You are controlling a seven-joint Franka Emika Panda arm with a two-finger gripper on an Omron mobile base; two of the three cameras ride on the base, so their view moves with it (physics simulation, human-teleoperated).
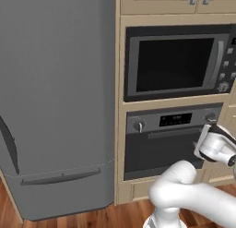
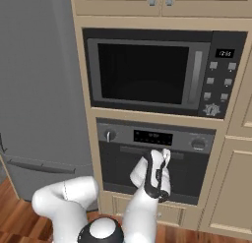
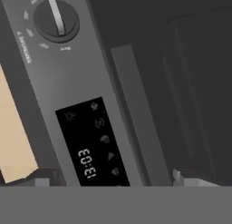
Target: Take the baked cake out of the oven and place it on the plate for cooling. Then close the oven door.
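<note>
I have the white arm's two-finger gripper [image 2: 165,153] raised to the grey bar handle [image 3: 138,114] of the dark glass oven door [image 1: 161,153], because the black and steel oven [image 2: 152,161] is shut; I cannot tell how wide the fingers stand, and the cake is presumably inside, hidden

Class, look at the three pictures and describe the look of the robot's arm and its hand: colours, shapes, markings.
The arm is glossy white, built of rounded tubular segments with dark rings at the joints. The gripper is a white block edged in black; its jaws are small and pale grey.
</note>
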